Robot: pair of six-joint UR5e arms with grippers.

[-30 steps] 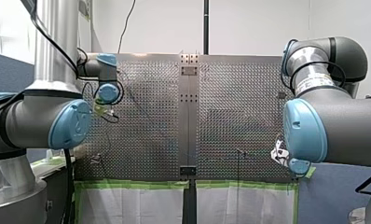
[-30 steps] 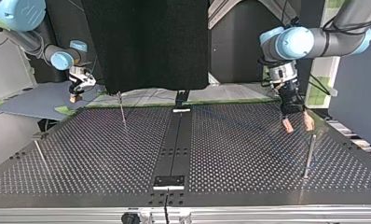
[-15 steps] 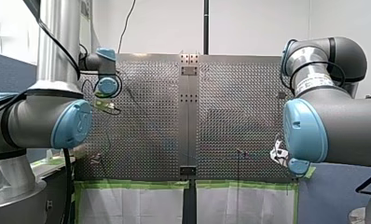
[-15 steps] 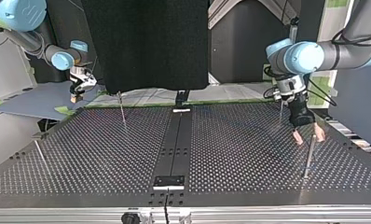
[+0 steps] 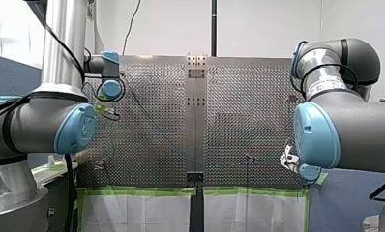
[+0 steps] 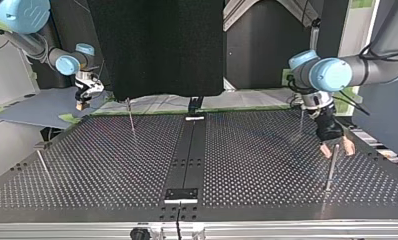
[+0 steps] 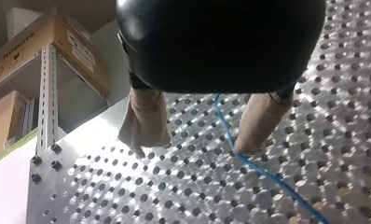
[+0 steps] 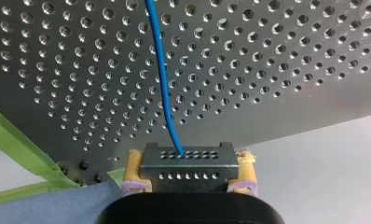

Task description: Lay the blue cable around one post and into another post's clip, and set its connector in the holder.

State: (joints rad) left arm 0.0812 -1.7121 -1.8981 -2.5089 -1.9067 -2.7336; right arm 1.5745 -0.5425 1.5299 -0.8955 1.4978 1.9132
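Observation:
The blue cable (image 7: 230,140) runs over the perforated plate between the beige pads of my left gripper (image 7: 193,149), which is open and not touching it. In the top view my left gripper (image 6: 337,149) hangs at the right, its fingers either side of the top of a thin post (image 6: 331,170). My right gripper (image 8: 186,184) is shut on the black connector (image 8: 186,164), from which the blue cable (image 8: 162,70) leads away over the plate. At the top view's far left, my right gripper (image 6: 80,104) hovers off the table's back corner.
Further thin posts stand at the top view's back left (image 6: 132,120), front left (image 6: 43,167) and back right (image 6: 301,121). A dark strip (image 6: 187,155) with a small black bracket (image 6: 181,194) runs down the table's middle. Green tape (image 8: 16,144) marks the table's edge.
My left gripper has moved toward the top view's right and nearer that camera, coming over the right post. My right gripper has stayed where it was.

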